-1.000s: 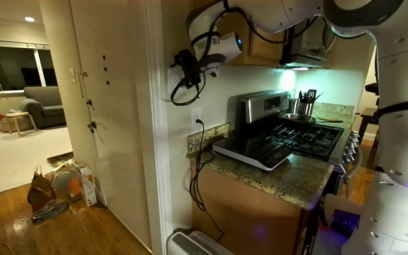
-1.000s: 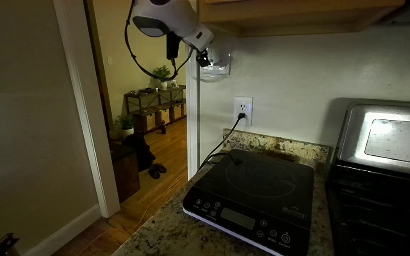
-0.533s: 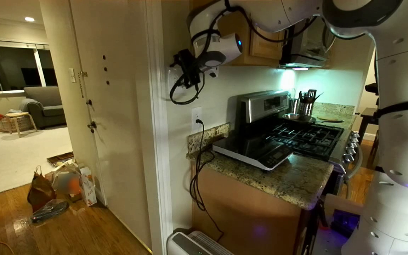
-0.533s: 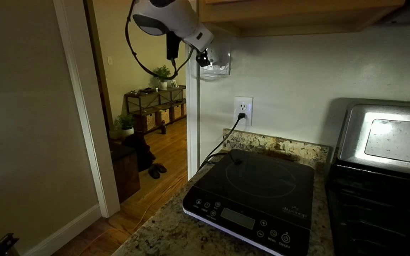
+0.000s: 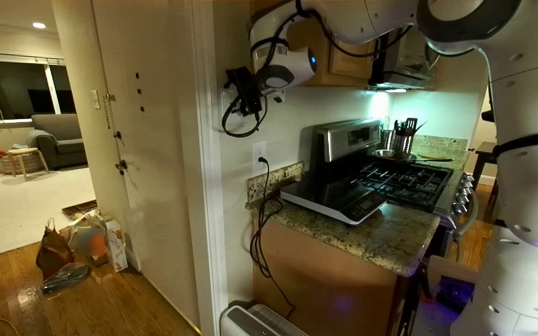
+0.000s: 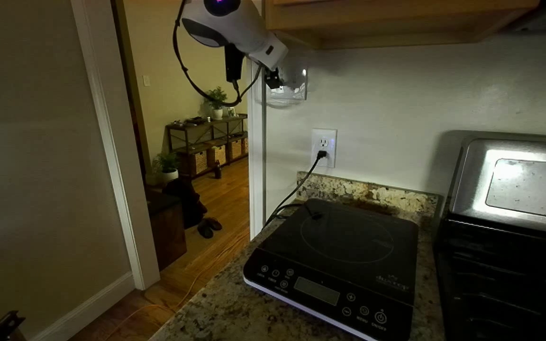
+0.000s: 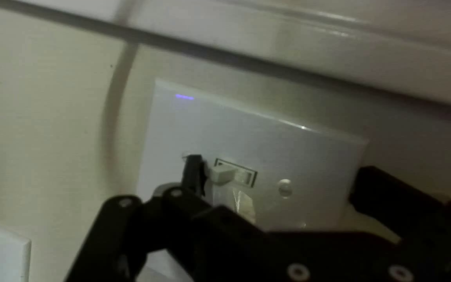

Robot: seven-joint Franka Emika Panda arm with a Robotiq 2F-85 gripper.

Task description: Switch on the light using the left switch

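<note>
Left switch [image 7: 222,174] sits on the white wall plate [image 7: 245,137], on the side next to the door trim [image 7: 296,41], so left in the scene; the wrist view is turned, trim along its top. End effector [image 7: 280,170] is spread wide, holding nothing: the finger [image 7: 193,172] at left in the wrist view is just beside the switch, contact can't be told; the other finger [image 7: 386,196] is well apart, at the plate's right edge in that view. Progress: reaching and lining up look done, the flip itself doesn't. Switch leans to the left end of its slot [image 7: 245,177] there, the end toward the outlet plate [image 7: 8,250], so probably off, going by how such switches usually mount. Remaining: push the switch over to the slot's right end, then retreat. Whether the light is lit can't be told from here. In both exterior views the arm [image 6: 242,28] covers part of the plate. Cooktop [image 6: 344,237] near, on the surface [image 6: 235,303], plays no part.
</note>
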